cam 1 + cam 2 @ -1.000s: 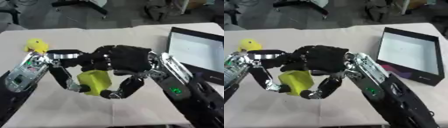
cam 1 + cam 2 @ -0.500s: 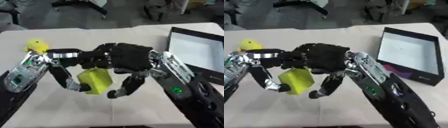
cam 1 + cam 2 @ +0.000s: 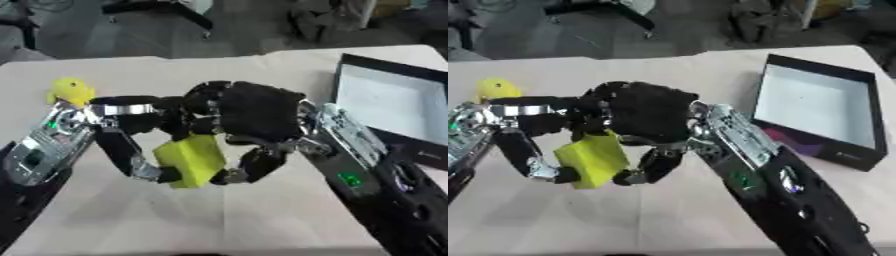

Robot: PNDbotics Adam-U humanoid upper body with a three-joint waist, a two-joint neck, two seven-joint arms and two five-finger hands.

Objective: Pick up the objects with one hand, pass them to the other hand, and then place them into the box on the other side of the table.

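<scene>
Little has shifted since a second ago: both hands stay locked together over the middle of the desk, and the yellow block between them has tipped only slightly, its lower corner now pointing a touch more toward the near edge; the pale beige desk (image 3: 262,220) lies bare in front of them.

Nearest, the black and silver right forearm runs up from the lower right corner; the black right hand (image 3: 254,117) sits above the block with its fingers (image 3: 254,165) curled down round the block's right side and under its lower edge; the yellow, soft-looking rectangular block (image 3: 191,159) hangs tilted above the desk, clear of the surface, in the middle of the view; the silver and black left hand (image 3: 122,130) comes in from the left, its fingers bent round the block's left side, one fingertip (image 3: 162,174) pressed at the lower left corner; so both hands have hold of the block at once.

Farther back on the left, a small yellow rounded object (image 3: 70,91) lies on the desk just beyond the left wrist; on the far right stands the open black box with a pale lining (image 3: 820,107), well apart from the hands.
</scene>
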